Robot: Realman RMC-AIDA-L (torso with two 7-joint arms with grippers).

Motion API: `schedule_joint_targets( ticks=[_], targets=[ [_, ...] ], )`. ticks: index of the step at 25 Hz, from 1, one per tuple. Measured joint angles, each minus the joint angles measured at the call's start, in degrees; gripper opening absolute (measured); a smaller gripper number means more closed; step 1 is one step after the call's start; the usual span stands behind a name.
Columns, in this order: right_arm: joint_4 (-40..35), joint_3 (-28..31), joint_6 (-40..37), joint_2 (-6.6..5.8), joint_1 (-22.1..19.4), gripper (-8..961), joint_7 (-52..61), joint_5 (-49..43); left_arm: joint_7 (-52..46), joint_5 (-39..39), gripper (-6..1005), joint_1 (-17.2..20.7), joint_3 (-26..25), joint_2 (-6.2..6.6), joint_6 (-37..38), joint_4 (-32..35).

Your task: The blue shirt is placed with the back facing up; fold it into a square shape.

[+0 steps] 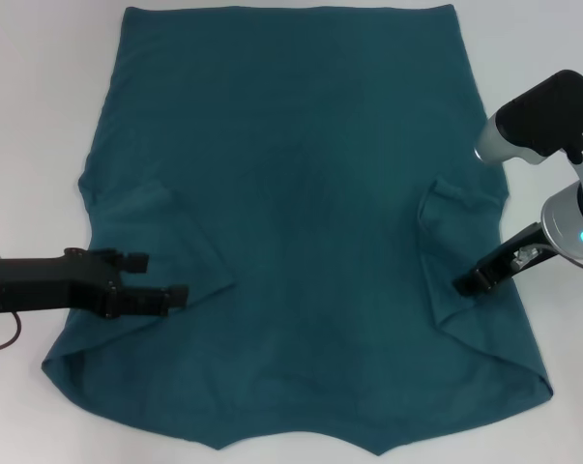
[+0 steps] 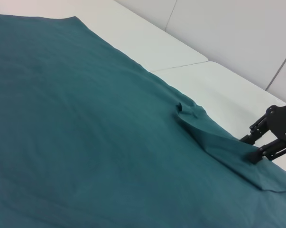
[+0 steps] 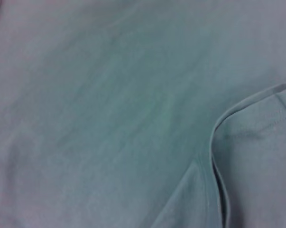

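1. Blue shirt (image 1: 301,213) lies spread flat across the middle of the white table (image 1: 30,97), plain side up, filling most of the head view; its straight hem sits at the far edge and the collar end at the near edge.
2. Both sleeves are folded inward over the body: the left sleeve forms a flap ending near the lower left, and the right sleeve forms a smaller bunched flap toward the right edge.
3. Left gripper (image 1: 165,280) reaches in low from the left side, its jaws spread apart with one finger above and one below, hovering above the left sleeve flap, short of its tip.
4. Right gripper (image 1: 470,282) comes in from the right side, its tip down on the folded right sleeve; in the left wrist view it (image 2: 256,154) meets a raised ridge of cloth at the shirt's edge, jaws apparently closing on that fabric.
5. Right wrist view shows only the shirt (image 3: 109,104) close up, with a hemmed sleeve edge curving across it.
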Motion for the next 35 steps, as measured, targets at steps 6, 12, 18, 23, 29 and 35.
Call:
schedule_joint_targets(
  ticks=[6,12,18,23,29,35],
  targets=[
    [2.4,0.1,0.2,-0.20,0.5,424,-0.5,1.8,0.0,0.0,946,-0.2,0.1,0.00,-0.3,-0.1],
    [2.6,1.7,0.5,-0.23,0.4,169,-0.5,1.8,0.0,0.0,946,-0.1,0.2,0.00,-0.3,0.0],
    [2.1,2.3,0.2,-0.24,0.6,20,-0.9,3.0,0.0,-0.1,946,0.1,0.2,0.00,-0.1,0.0],
    [2.2,2.2,0.6,-0.20,1.8,16,-2.3,6.8,0.0,-0.1,946,0.2,0.0,0.00,0.1,0.0],
    [5.4,2.5,3.5,-0.15,4.1,53,-1.0,8.7,0.0,0.0,946,0.4,0.0,-0.06,0.2,0.0],
    [9.3,2.6,4.0,-0.15,5.9,129,-4.7,13.5,0.0,0.0,946,1.0,0.0,-0.09,-0.2,-0.1]
  ],
)
